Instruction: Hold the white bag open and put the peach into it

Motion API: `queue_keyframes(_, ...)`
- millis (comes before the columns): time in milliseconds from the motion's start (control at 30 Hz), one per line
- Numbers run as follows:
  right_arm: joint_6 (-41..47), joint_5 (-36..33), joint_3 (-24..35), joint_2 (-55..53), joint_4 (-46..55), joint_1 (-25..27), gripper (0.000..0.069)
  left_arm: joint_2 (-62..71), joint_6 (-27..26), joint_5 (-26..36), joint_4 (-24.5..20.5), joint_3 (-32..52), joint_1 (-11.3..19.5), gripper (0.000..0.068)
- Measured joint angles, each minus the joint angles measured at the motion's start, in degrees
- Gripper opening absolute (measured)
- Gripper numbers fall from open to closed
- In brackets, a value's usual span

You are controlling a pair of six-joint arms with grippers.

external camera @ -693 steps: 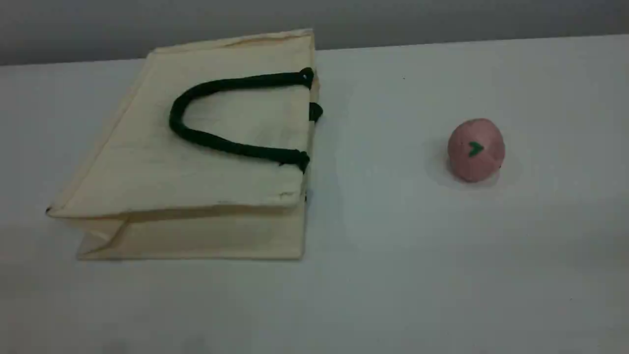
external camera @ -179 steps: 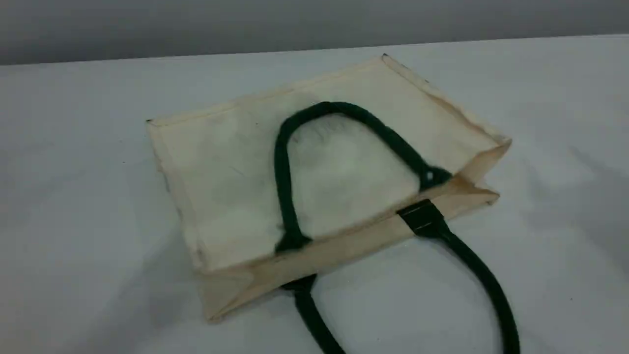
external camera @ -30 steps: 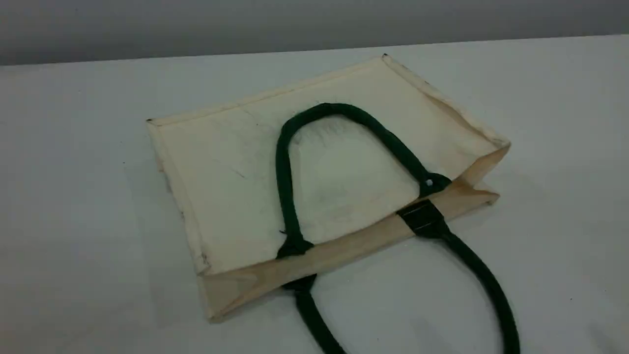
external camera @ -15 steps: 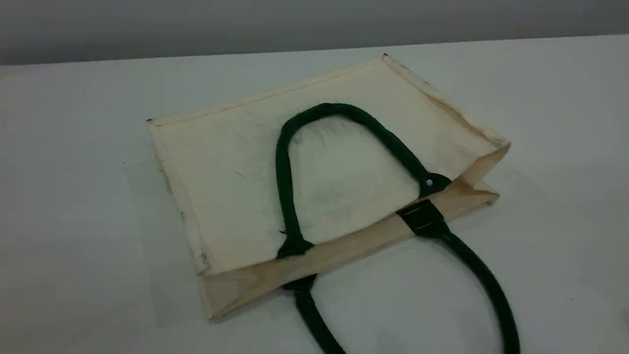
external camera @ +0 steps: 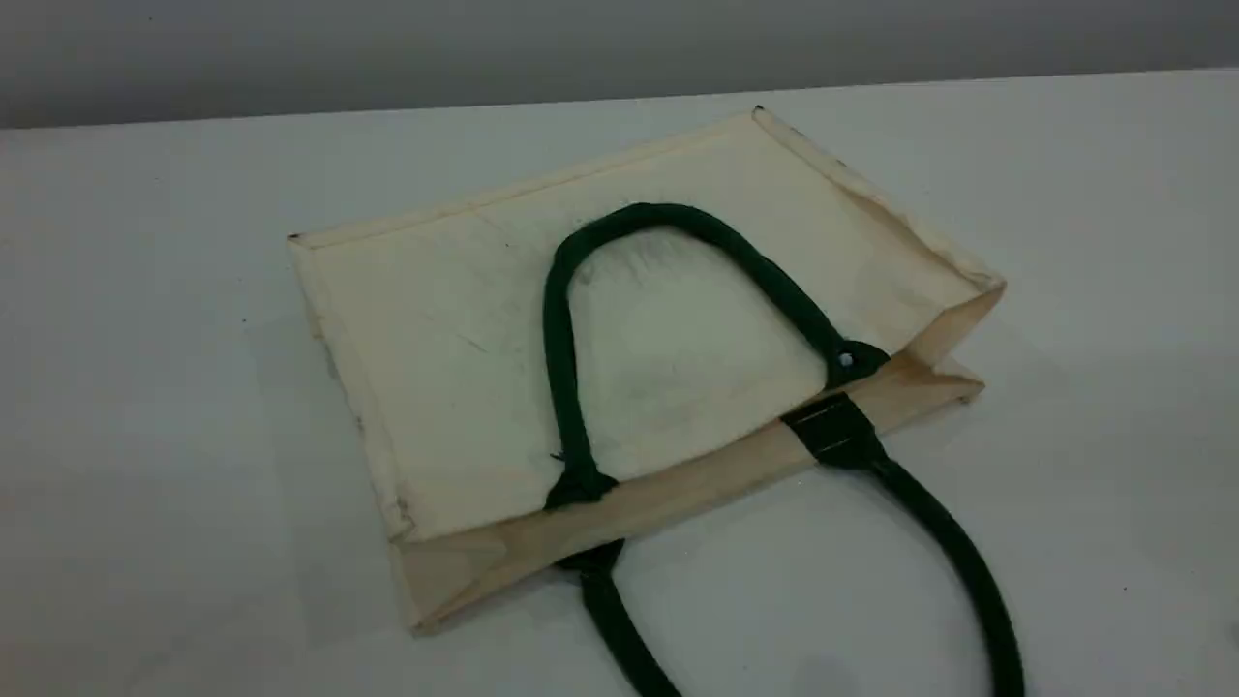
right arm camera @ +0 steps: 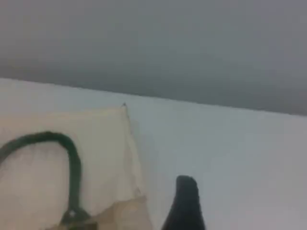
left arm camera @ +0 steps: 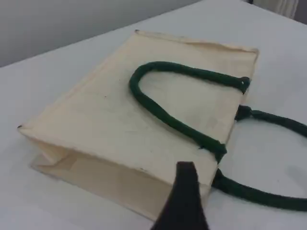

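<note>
The white bag (external camera: 465, 368) lies flat on the table, its mouth turned to the near right and only slightly parted at the right corner. One green handle (external camera: 561, 319) rests on top of the bag. The other handle (external camera: 958, 561) loops out over the table. The peach is out of view. Neither gripper shows in the scene view. In the left wrist view a dark fingertip (left arm camera: 186, 187) hovers above the bag (left arm camera: 120, 124) near its mouth edge, holding nothing. In the right wrist view a fingertip (right arm camera: 186, 201) hangs over bare table beside the bag's (right arm camera: 105, 158) far corner.
The white table (external camera: 145, 542) runs on all sides of the bag, with a grey wall (external camera: 619, 39) behind its far edge. The loose handle loop lies on the near right part of the table.
The bag and handles lie as before. Only faint shadows on the near right of the table have shifted.
</note>
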State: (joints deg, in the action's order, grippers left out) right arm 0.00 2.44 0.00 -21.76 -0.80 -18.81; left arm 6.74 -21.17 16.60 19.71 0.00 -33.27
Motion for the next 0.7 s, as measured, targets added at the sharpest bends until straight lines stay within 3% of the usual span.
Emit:
queue_keyframes(533, 0.0, -9.0, 0.0, 0.0, 0.8, 0.0, 0.0526, 0.0, 0.0, 0.1, 0.0, 0.0, 0.0, 0.0573)
queue_keyframes(700, 0.0, -8.8, 0.0, 0.0, 0.8, 0.0, 0.0526, 0.0, 0.0, 0.1, 0.0, 0.0, 0.0, 0.0573)
